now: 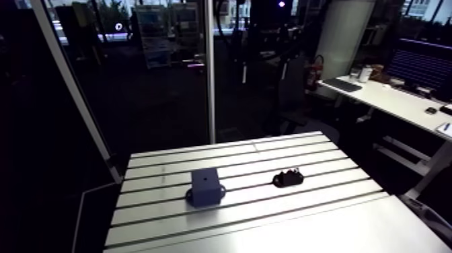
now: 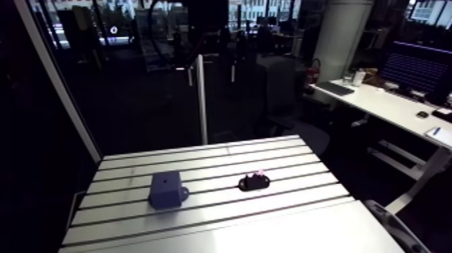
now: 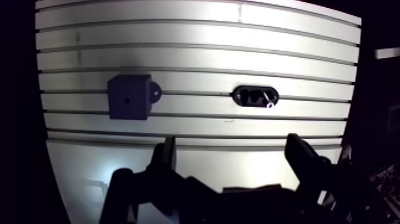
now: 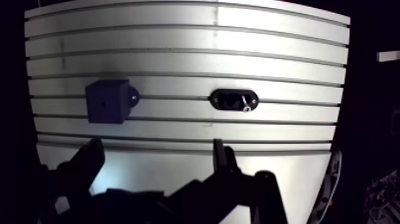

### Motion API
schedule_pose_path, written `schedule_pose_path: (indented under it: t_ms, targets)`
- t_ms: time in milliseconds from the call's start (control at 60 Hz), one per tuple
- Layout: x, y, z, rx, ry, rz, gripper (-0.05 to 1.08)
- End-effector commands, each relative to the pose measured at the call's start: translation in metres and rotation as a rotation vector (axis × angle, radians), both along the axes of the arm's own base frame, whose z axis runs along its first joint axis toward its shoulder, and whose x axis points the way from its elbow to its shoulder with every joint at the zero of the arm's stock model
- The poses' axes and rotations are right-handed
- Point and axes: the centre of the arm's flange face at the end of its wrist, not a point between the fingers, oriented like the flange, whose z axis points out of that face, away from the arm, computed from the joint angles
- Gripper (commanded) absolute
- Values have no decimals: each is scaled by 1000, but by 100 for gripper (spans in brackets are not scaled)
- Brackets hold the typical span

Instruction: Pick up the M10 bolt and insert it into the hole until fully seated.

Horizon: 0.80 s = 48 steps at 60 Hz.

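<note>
My gripper hangs above the near part of the slotted table, its two fingers spread wide and holding nothing. The bolt lies in a black oval holder ahead of the gripper, at about one o'clock. A blue block with a small hole in its top sits at about ten o'clock, well apart from the holder.

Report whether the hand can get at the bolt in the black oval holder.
Likely yes: nothing stands between the open hand and the small bolt; the dark blue block sits well aside.
</note>
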Motion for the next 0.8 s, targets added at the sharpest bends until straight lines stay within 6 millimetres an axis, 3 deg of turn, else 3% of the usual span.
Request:
schedule_pose_path:
  t_ms: [17,233,800]
  targets:
    - [3,24,-29,2,-1,1,1]
    - [10,72,-53,5,1,-15,1]
    - [7,101,-114,-23,-81,-27,1]
